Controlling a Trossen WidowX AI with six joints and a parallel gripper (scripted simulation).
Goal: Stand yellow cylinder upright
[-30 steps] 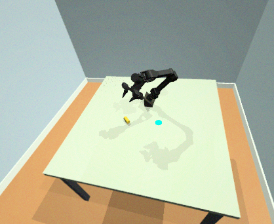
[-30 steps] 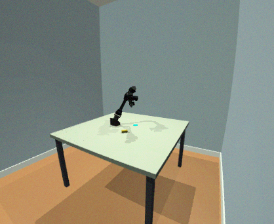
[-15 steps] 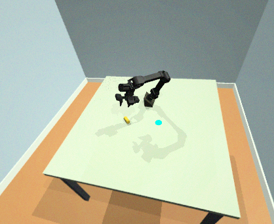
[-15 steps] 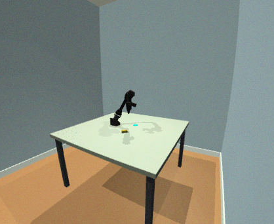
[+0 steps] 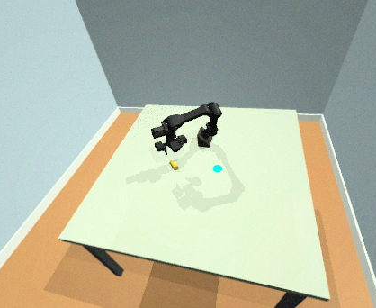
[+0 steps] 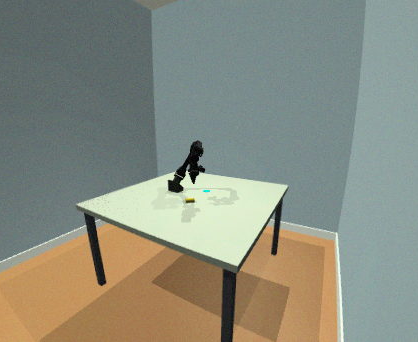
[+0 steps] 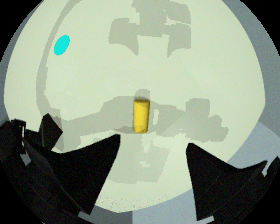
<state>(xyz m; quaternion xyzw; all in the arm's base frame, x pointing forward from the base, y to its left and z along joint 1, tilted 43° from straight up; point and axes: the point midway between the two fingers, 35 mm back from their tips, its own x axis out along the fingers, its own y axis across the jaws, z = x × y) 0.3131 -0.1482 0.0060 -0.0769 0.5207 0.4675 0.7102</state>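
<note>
The yellow cylinder (image 5: 174,165) (image 6: 190,200) (image 7: 141,116) lies on its side on the table. The cyan circle (image 5: 217,168) (image 6: 206,191) (image 7: 62,45) is flat on the table, to the right of the cylinder in the top view and at the upper left in the wrist view. My gripper (image 7: 155,144) is open, with nothing between its fingers. It hangs above the table near the cylinder, fingers pointing down. In the wrist view the cylinder shows between and just beyond the fingertips, roughly upright in the picture.
The pale green table (image 5: 253,234) (image 6: 221,225) carries the arm's base (image 5: 204,138) (image 6: 175,186) behind the cylinder and circle. Shadows of the arm fall across the table around the cylinder. Walls stand beyond the table.
</note>
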